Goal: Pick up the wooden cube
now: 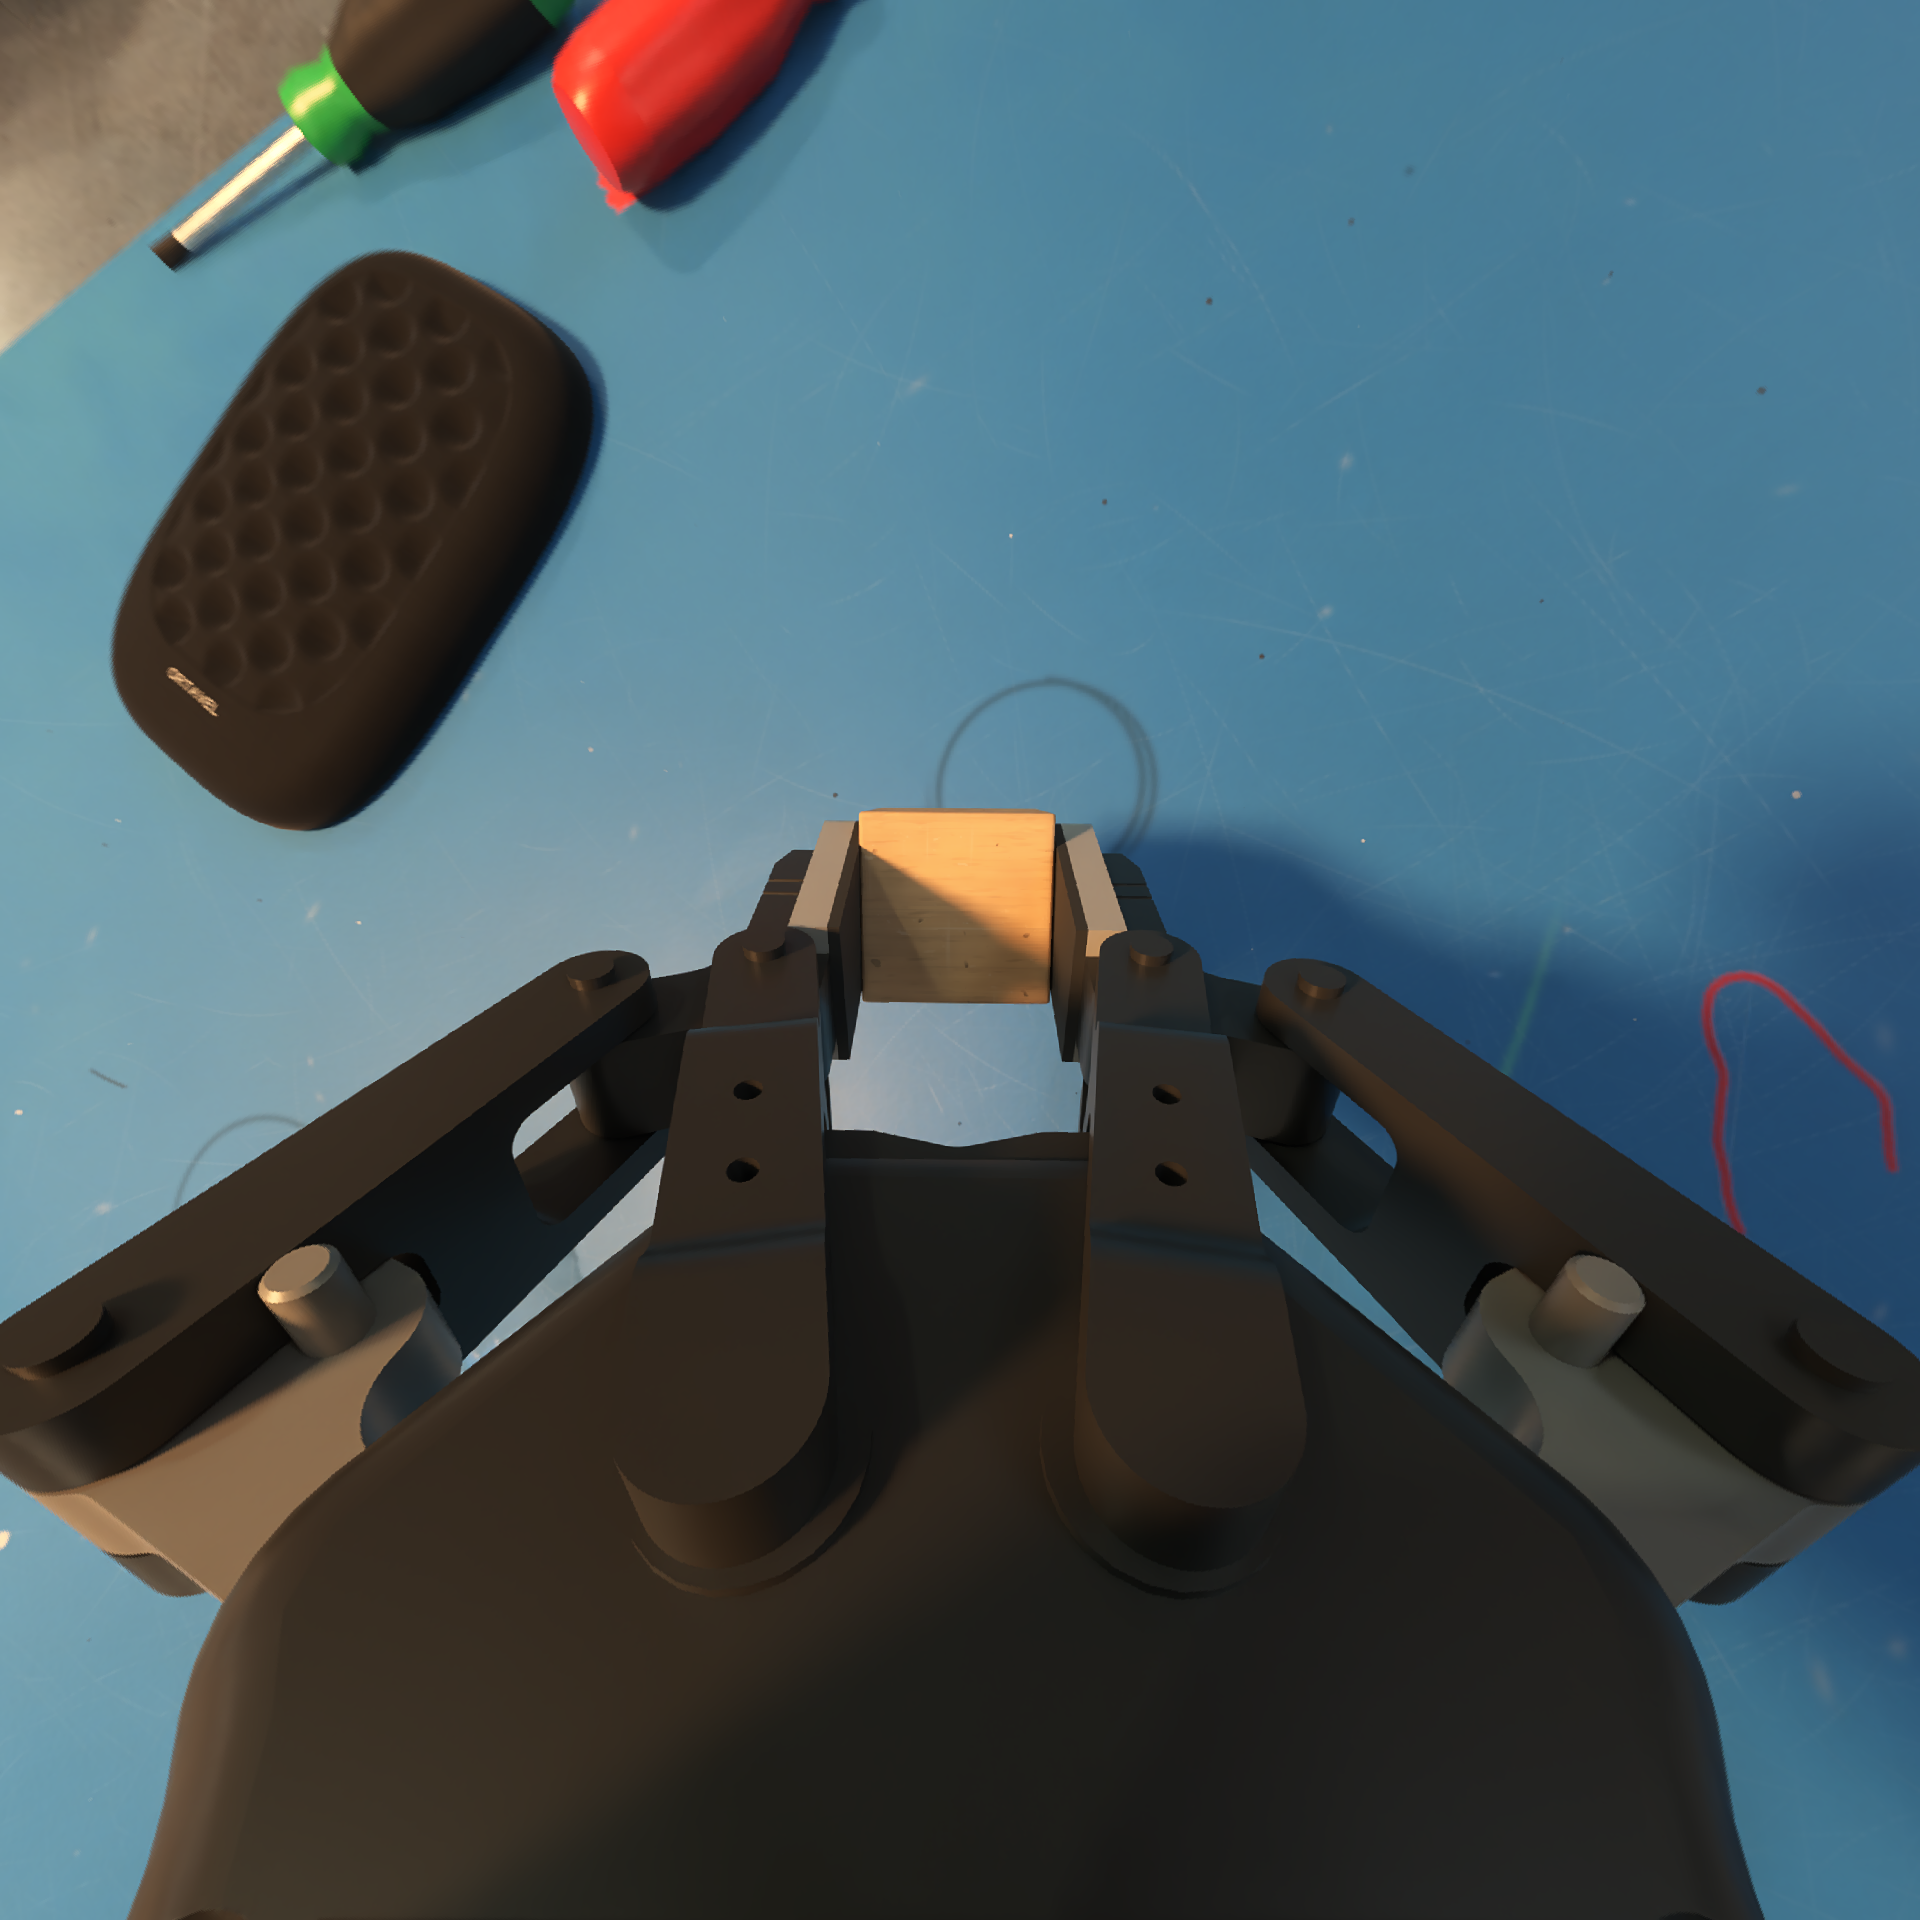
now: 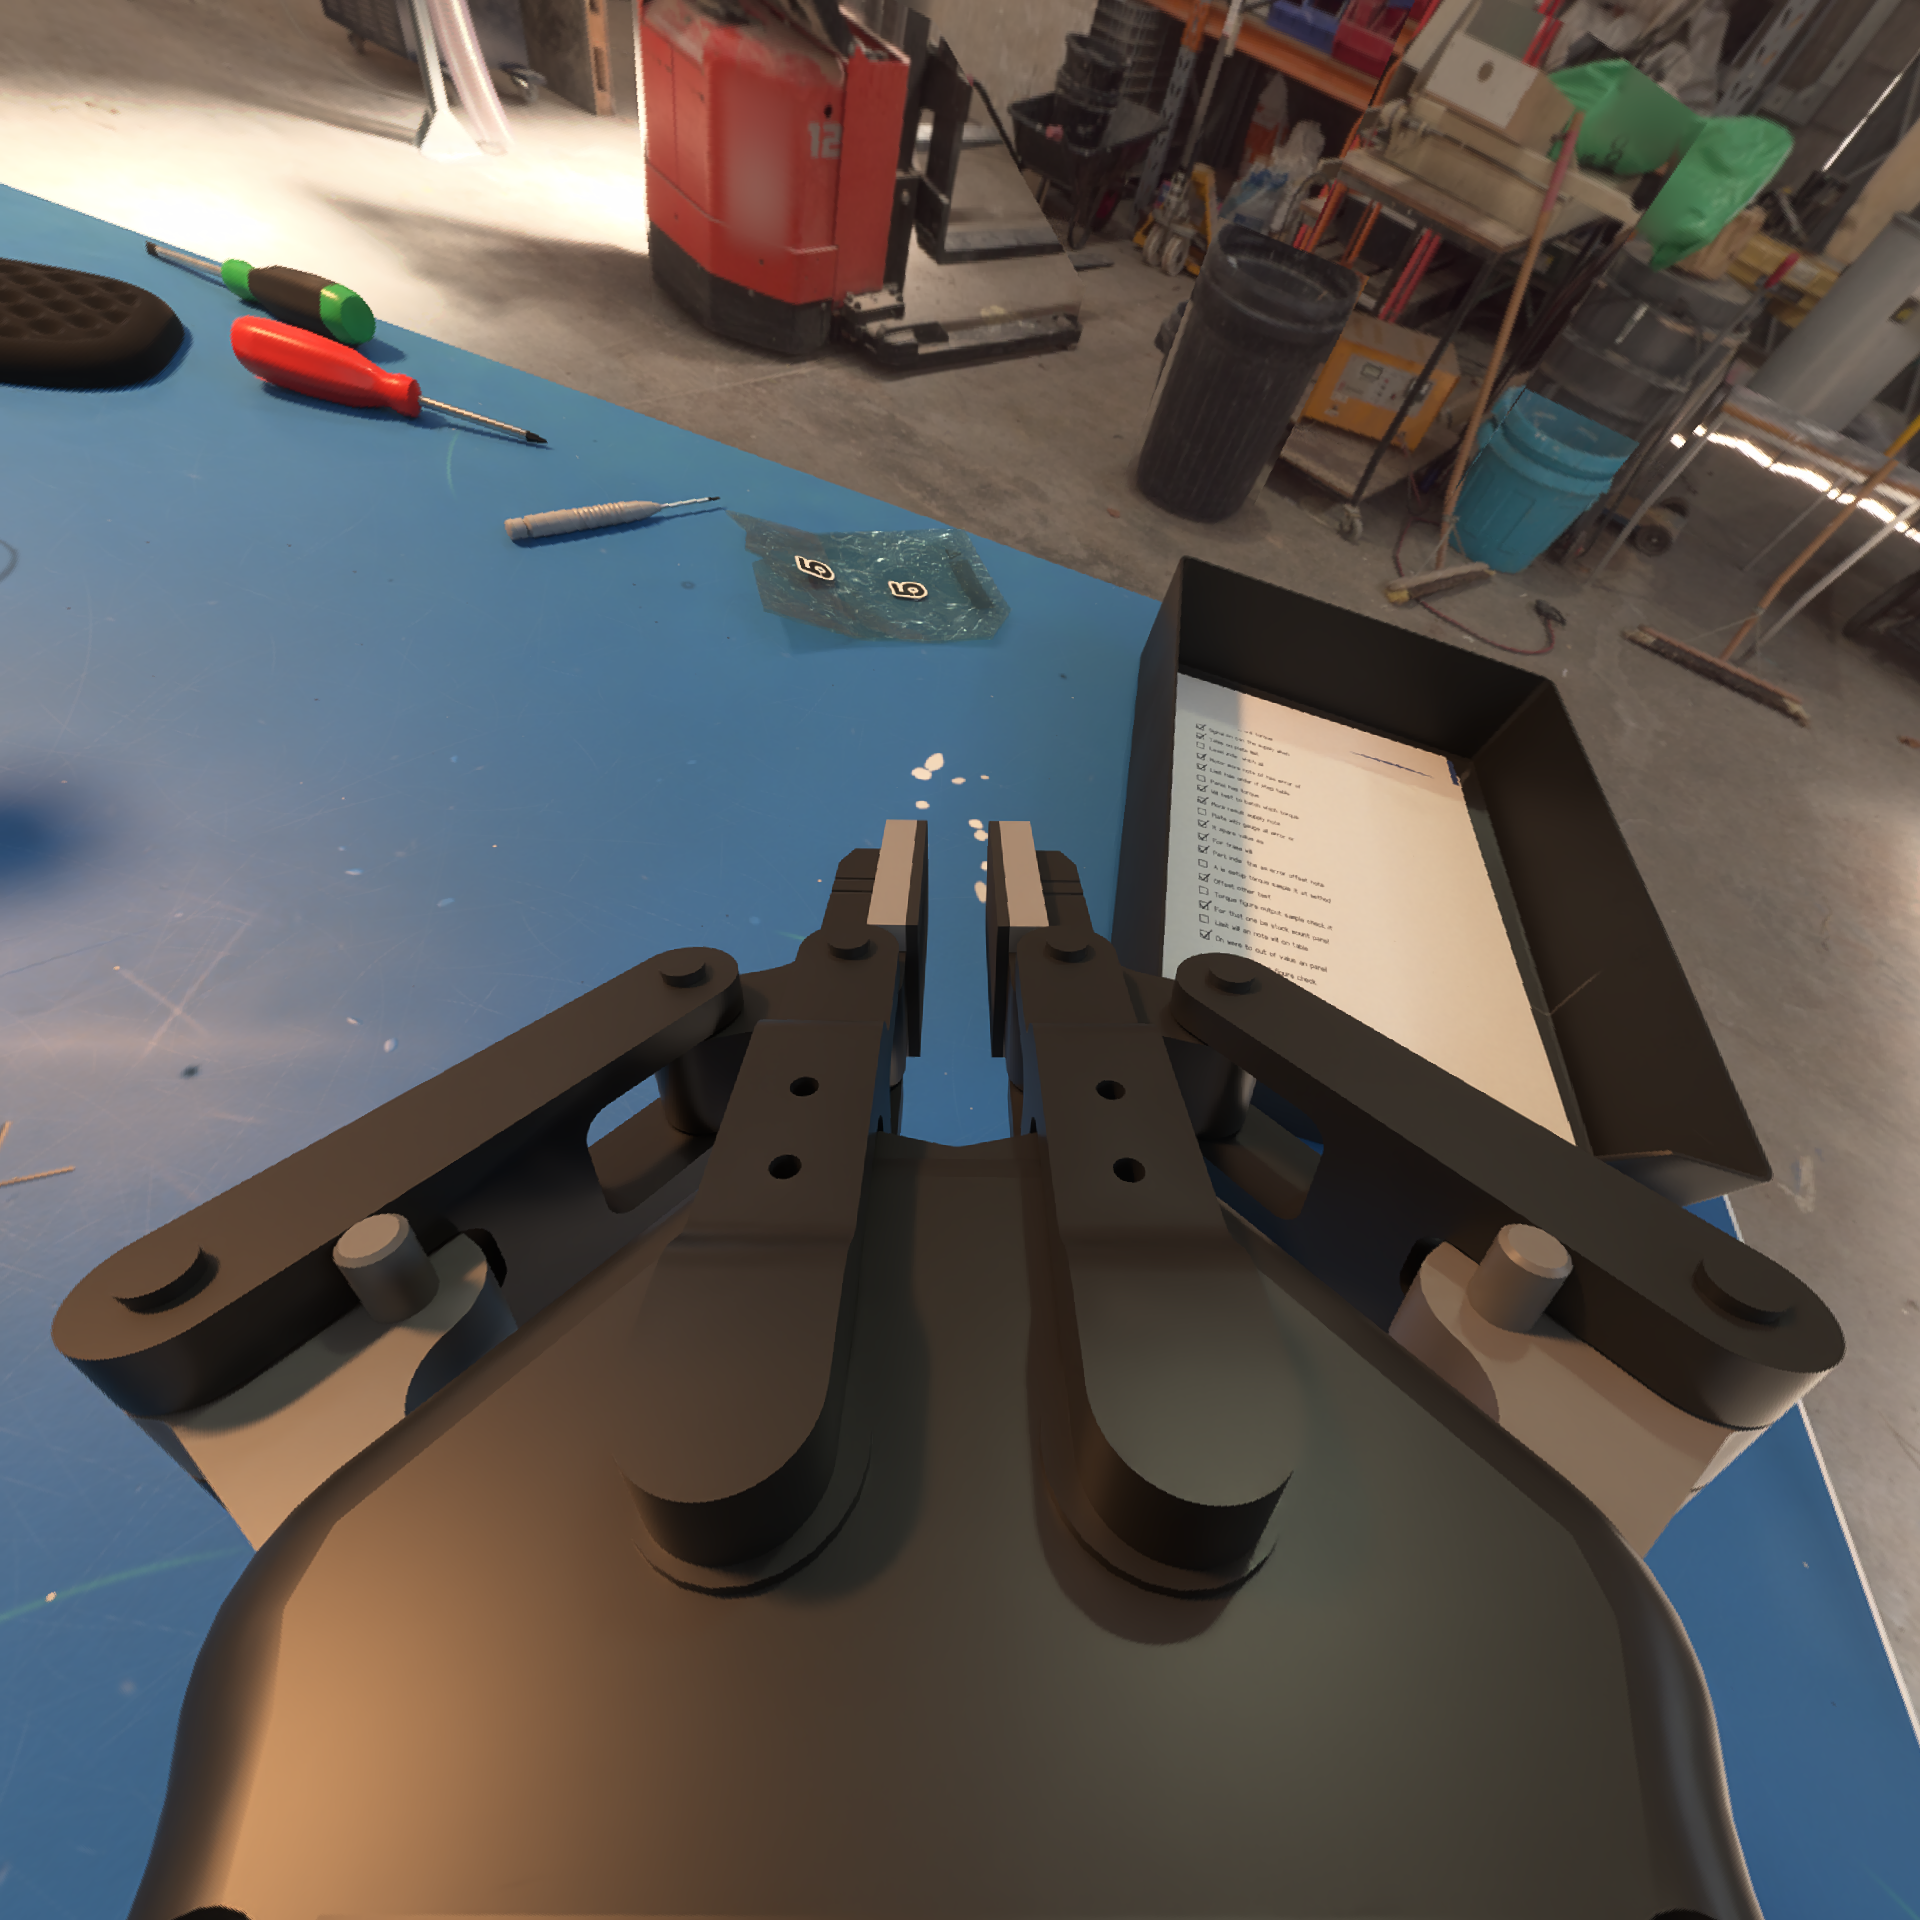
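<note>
The left end effector (image 1: 956, 914) has the cube (image 1: 956, 906) squarely between its two pads, one pad pressed against each side face, and the fingers are closed only as far as the block's width allows. The cube shows a pale wooden face turned to the camera, half lit and half in shadow, and blue worktop (image 1: 1351, 468) shows through the gap behind it; whether it is clear of the surface I cannot tell from this angle. A faint ring mark (image 1: 1047, 774) on the worktop sits just beyond the cube. Off to the upper left lies a black dimpled pad (image 1: 353, 540), and past that a green-and-black screwdriver (image 1: 395, 83) and a red-handled screwdriver (image 1: 675, 83), side by side near the worktop's edge. A red wire (image 1: 1797, 1081) curls at the right. Over on the right wrist view, the right end effector (image 2: 956, 873) holds nothing, its fingers drawn close with just a narrow slit between the pads, hanging above bare blue worktop. Just right of it stands an open black tray (image 2: 1621, 914) with a printed sheet (image 2: 1351, 894) lying in it. Further out lie a grey pen-like tool (image 2: 592, 517) and a clear plastic bag (image 2: 878, 587), with both screwdrivers near the far edge.
</note>
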{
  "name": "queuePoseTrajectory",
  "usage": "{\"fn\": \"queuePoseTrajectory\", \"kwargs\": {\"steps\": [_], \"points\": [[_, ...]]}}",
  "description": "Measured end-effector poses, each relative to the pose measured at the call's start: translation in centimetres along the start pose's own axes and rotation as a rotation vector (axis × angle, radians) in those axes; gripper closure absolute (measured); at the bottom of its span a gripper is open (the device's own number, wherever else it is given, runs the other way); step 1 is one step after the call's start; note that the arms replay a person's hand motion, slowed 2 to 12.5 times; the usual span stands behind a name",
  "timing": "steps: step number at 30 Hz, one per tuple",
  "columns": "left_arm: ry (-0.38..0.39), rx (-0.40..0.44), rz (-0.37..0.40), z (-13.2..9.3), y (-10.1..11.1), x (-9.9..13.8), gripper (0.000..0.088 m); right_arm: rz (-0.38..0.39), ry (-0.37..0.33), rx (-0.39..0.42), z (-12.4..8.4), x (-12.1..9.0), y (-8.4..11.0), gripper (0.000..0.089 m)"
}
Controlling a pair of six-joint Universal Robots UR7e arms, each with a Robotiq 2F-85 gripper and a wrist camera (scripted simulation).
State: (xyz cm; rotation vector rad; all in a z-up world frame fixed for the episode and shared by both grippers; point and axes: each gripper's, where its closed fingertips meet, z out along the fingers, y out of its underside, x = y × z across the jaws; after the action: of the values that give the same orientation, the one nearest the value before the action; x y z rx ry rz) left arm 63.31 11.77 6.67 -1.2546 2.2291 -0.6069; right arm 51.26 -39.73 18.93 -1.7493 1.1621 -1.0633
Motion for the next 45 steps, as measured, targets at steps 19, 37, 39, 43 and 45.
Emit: {"fn": "queuePoseTrajectory", "kwargs": {"steps": [19,37,39,43,45], "points": [[-0.005,0.273,0.007,-6.7,-3.8,1.3,0.0579,-0.031,-0.061,-0.004,0.4,-2.4,-0.4,0.0783],[0.295,0.613,0.096,-16.8,-6.6,10.2,0.0579,-0.057,-0.285,0.047,-0.6,-8.4,-2.3,0.0746],[0.367,0.651,0.101,-18.0,-6.7,11.7,0.0579,-0.058,-0.329,0.059,-0.9,-9.5,-2.6,0.0738],[0.523,0.727,0.113,-20.4,-6.8,14.7,0.0579,-0.058,-0.433,0.084,-1.7,-12.0,-3.2,0.0717],[0.603,0.767,0.119,-21.7,-6.8,16.1,0.0579,-0.058,-0.487,0.095,-2.1,-13.3,-3.5,0.0707]]}}
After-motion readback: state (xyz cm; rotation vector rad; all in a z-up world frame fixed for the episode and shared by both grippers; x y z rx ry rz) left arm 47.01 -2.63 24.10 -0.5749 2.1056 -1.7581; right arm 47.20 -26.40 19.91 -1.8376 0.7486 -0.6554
